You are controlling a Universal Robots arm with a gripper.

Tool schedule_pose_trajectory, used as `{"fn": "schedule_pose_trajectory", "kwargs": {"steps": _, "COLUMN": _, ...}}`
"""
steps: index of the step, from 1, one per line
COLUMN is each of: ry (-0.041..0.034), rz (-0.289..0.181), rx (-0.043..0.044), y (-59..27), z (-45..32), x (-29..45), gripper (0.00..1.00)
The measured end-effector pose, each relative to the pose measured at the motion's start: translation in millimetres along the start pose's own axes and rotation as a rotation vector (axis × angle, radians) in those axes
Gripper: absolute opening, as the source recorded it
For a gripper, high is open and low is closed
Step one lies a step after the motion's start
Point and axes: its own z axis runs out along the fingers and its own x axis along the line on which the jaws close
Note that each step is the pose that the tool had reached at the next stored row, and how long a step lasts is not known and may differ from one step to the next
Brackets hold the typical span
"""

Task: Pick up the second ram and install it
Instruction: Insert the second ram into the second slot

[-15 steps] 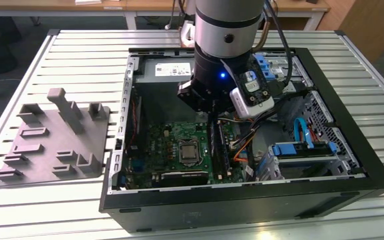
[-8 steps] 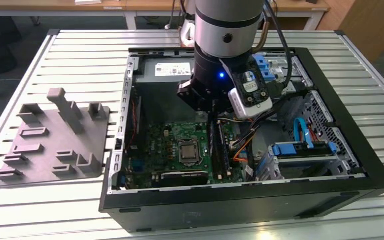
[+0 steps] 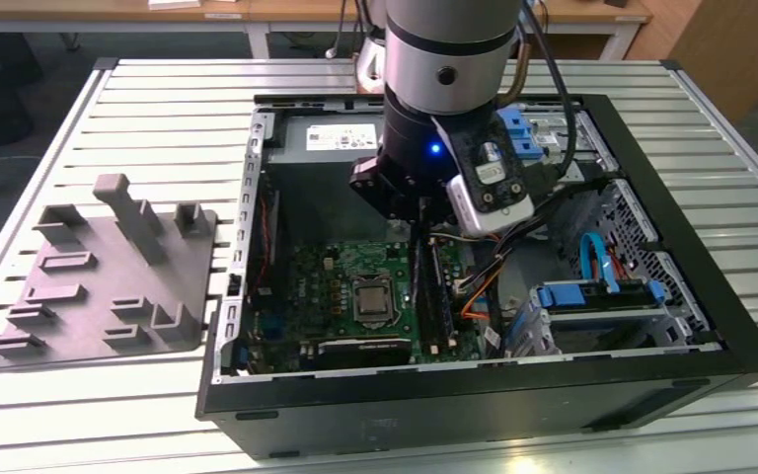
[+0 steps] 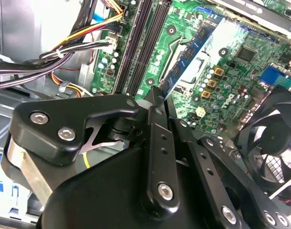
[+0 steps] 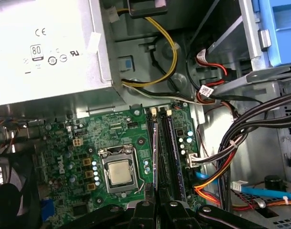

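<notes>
Because the clenched pincer (image 5: 158,205) hangs right over the memory stick (image 5: 155,152), which stands edge-on beside the processor (image 5: 120,172), we judge a straight, even downward press seats it best.

Exterior view, twelve o'clock taken as the far edge of the table (image 3: 115,395). The computer case (image 3: 485,395) lies open on the table, with the fixture tray (image 3: 76,296) beside it at nine o'clock. Inside the case, the motherboard (image 3: 300,286) lies on the floor. The power supply (image 3: 320,138) is at its twelve o'clock and the drive cage (image 3: 603,296) at its three o'clock. The memory slots (image 3: 429,296) run just beside the processor socket (image 3: 370,299), at its three o'clock. The arm (image 3: 445,59) enters from twelve o'clock. The gripper (image 4: 158,93) hangs above the memory slots.
</notes>
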Motion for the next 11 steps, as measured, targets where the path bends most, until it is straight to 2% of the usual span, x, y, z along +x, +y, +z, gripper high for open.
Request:
{"fn": "schedule_pose_trajectory", "kwargs": {"steps": 3, "ry": -0.0004, "rz": 0.008, "rx": 0.0003, "y": 0.0, "z": 0.1, "x": 0.0, "gripper": 0.14}}
{"fn": "schedule_pose_trajectory", "kwargs": {"steps": 5, "ry": 0.0002, "rz": -0.004, "rx": 0.0000, "y": 0.0, "z": 0.1, "x": 0.0, "gripper": 0.14}}
{"fn": "schedule_pose_trajectory", "kwargs": {"steps": 11, "ry": 0.0047, "rz": -0.112, "rx": -0.0032, "y": -0.1, "z": 0.8, "x": 0.1, "gripper": 0.14}}
